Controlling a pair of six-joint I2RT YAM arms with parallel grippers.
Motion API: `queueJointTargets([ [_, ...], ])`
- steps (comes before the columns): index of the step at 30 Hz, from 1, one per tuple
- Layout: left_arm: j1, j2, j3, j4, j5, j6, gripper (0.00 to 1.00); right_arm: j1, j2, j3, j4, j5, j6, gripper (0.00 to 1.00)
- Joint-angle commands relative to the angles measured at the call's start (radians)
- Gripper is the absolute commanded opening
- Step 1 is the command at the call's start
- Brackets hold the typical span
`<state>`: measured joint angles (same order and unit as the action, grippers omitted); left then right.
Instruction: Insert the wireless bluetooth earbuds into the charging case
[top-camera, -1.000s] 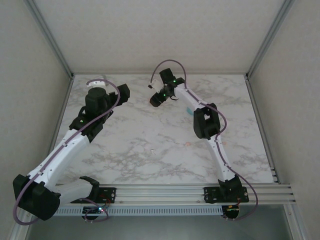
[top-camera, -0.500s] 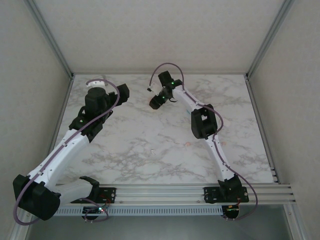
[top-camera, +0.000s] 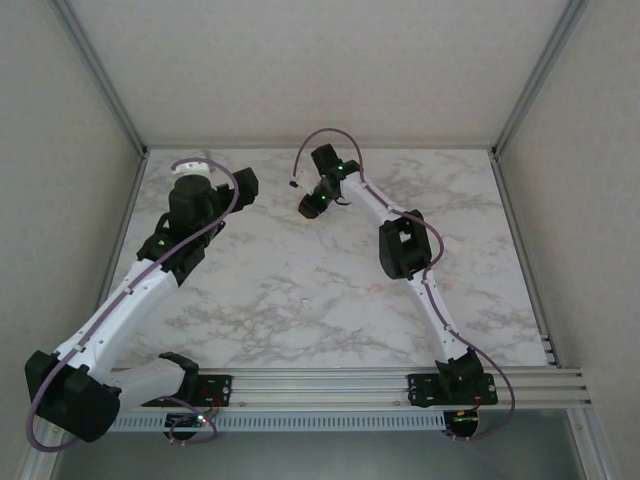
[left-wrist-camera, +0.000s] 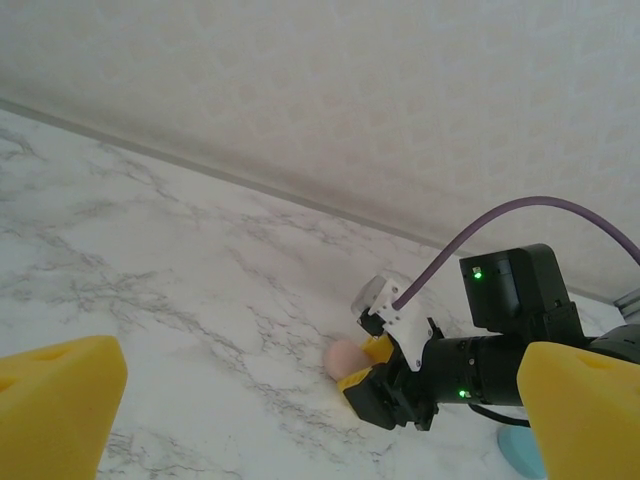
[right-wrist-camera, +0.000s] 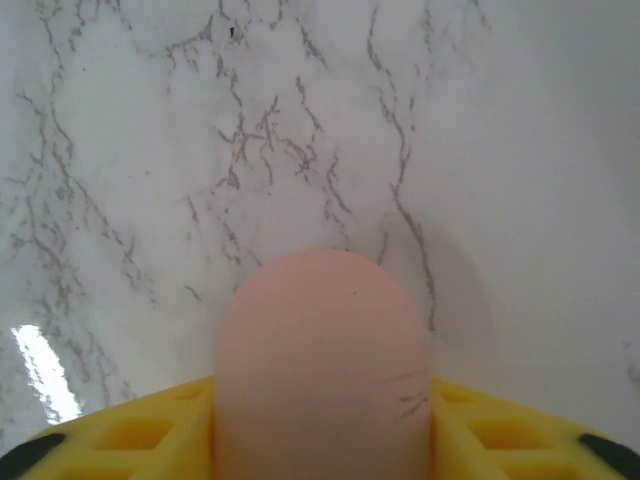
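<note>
The charging case (right-wrist-camera: 325, 370) is a rounded pale pink shell standing on the marble. My right gripper (right-wrist-camera: 325, 432) is shut on it, a yellow finger (right-wrist-camera: 130, 430) pressed against each side. From the left wrist view, the same case (left-wrist-camera: 345, 357) pokes out between the right gripper's (left-wrist-camera: 368, 366) yellow fingers. In the top view that gripper (top-camera: 308, 207) sits at the far middle of the table and covers the case. A tiny pale pink earbud (top-camera: 375, 288) lies on the table to the left of the right forearm. My left gripper (left-wrist-camera: 320, 420) is wide open, holding nothing, far left at the back (top-camera: 245, 185).
A small white piece (top-camera: 303, 300) lies mid-table. A teal rounded piece (left-wrist-camera: 515, 455) rests just beside the right gripper's body. The back wall (left-wrist-camera: 400, 110) stands close behind both grippers, and side walls border the marble table (top-camera: 260, 270).
The right gripper has lowered slightly, and its jaws have narrowed onto the pink case. The left arm has not moved.
</note>
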<state>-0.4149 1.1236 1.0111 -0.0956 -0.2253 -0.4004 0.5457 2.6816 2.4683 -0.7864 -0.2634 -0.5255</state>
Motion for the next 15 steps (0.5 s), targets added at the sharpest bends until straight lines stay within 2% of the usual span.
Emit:
queueJointTargets([
  [1,0.011,-0.018,-0.004,-0.01,0.004,-0.002,1.0,0.012,-0.015,-0.014,-0.069,-0.011,0.013,0.4],
  [2,0.012,-0.018,-0.002,-0.011,0.007,-0.003,1.0,0.013,-0.032,-0.025,-0.072,-0.016,0.017,0.36],
  [6,0.012,-0.003,0.013,-0.011,0.025,-0.008,1.0,0.013,-0.169,-0.147,-0.037,-0.069,0.033,0.32],
  [10,0.014,0.023,0.037,-0.01,0.064,-0.041,1.0,0.012,-0.449,-0.485,0.184,-0.135,0.029,0.31],
  [15,0.025,0.11,0.117,0.009,0.268,-0.103,1.0,0.011,-0.786,-0.834,0.419,-0.175,0.031,0.3],
])
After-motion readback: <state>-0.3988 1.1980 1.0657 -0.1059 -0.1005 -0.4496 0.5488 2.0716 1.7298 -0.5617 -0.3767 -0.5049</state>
